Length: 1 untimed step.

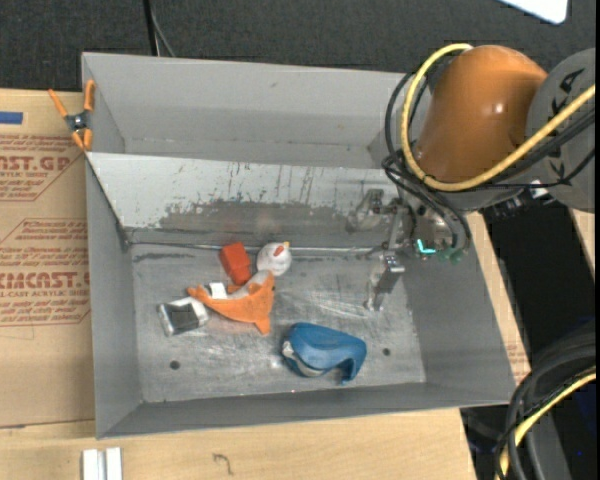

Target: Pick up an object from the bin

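Camera view: the arm reaches in from the right, its orange dome cover (478,108) above the far right corner of the grey metal bin (108,298). The end effector (384,286) hangs low over a bare, scratched patch of floor in the bin's right half. From this angle I cannot tell whether it is released or clenched.

The thing nearest to it is a blue rounded lump (323,349), which lies near the front wall, left of the end effector and closer to the front, apart from it. Its long axis runs roughly left to right along the front wall, dipping slightly toward the right. The left end is blunt with a pale patch, and the right end narrows into a small curl that points down toward the front wall.

Farther left, a flat orange piece (245,306) lies on the floor. A white and orange round thing (274,258) sits just beside its upper tip, and a red-orange block (236,260) is just left of that. A small silver and black square item (183,316) lies by the orange piece's left end.
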Tool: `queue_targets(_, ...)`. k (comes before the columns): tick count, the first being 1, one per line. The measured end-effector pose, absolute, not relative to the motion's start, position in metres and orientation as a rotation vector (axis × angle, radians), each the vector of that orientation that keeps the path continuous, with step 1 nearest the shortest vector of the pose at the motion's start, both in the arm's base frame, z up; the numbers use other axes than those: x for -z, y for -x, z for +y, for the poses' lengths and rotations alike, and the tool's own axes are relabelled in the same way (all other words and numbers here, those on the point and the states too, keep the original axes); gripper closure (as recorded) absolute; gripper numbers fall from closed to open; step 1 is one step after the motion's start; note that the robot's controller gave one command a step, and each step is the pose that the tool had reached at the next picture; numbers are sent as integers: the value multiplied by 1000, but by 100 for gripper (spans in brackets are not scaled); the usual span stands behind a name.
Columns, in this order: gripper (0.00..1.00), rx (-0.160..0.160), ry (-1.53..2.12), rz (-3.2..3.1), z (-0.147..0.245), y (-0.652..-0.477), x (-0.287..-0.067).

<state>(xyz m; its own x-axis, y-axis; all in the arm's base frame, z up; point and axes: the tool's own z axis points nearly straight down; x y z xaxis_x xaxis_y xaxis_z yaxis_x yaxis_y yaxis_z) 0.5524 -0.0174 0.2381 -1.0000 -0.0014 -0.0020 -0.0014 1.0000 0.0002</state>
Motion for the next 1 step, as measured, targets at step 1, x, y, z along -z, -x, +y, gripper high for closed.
queue_targets(1,0,0,2,3140,-17,-552,-238)
